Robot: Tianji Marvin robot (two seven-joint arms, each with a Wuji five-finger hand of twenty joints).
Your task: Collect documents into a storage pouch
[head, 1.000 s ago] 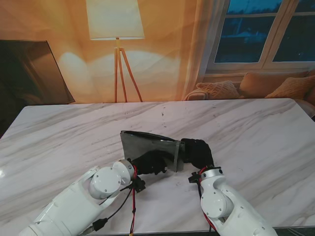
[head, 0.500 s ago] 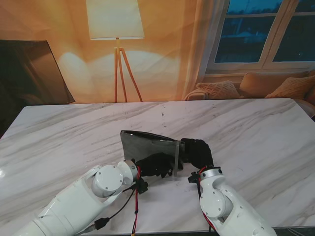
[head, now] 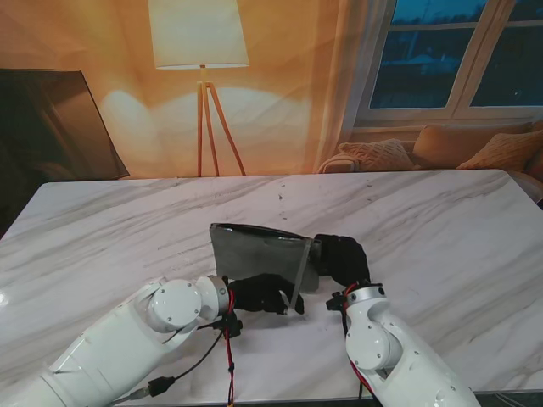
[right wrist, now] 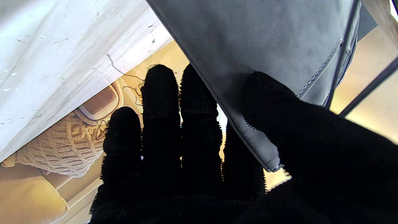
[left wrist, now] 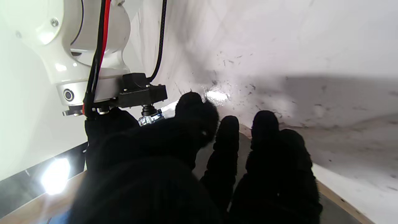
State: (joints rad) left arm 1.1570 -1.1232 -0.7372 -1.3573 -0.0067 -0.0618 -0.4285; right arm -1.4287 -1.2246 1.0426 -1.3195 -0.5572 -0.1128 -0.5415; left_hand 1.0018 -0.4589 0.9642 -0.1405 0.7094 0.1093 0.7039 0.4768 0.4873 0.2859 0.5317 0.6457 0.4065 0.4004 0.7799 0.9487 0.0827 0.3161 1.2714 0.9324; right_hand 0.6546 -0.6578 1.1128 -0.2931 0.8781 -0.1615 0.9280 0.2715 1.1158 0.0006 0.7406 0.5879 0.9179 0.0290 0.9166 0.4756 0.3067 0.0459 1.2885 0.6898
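Note:
A grey storage pouch (head: 259,254) is held up off the marble table (head: 441,229) at the middle. My right hand (head: 339,259) is shut on its right corner; the right wrist view shows the pouch (right wrist: 264,46) pinched between thumb and fingers (right wrist: 161,102). My left hand (head: 265,293) sits just nearer to me than the pouch, fingers curled on the near end of the pouch's thin closing strap, which slants up to the pouch's right edge. In the left wrist view the fingers (left wrist: 264,133) lie over the grey pouch. The pouch's inside is hidden.
Bare marble surrounds the pouch on all sides. Beyond the table's far edge stand a floor lamp (head: 202,93) and a sofa with cushions (head: 458,148). A dark screen (head: 51,127) is at the far left.
My left hand has drawn back from the pouch toward me, and the strap's near end has swung out with it. The pouch and right hand have stayed at about the same height.

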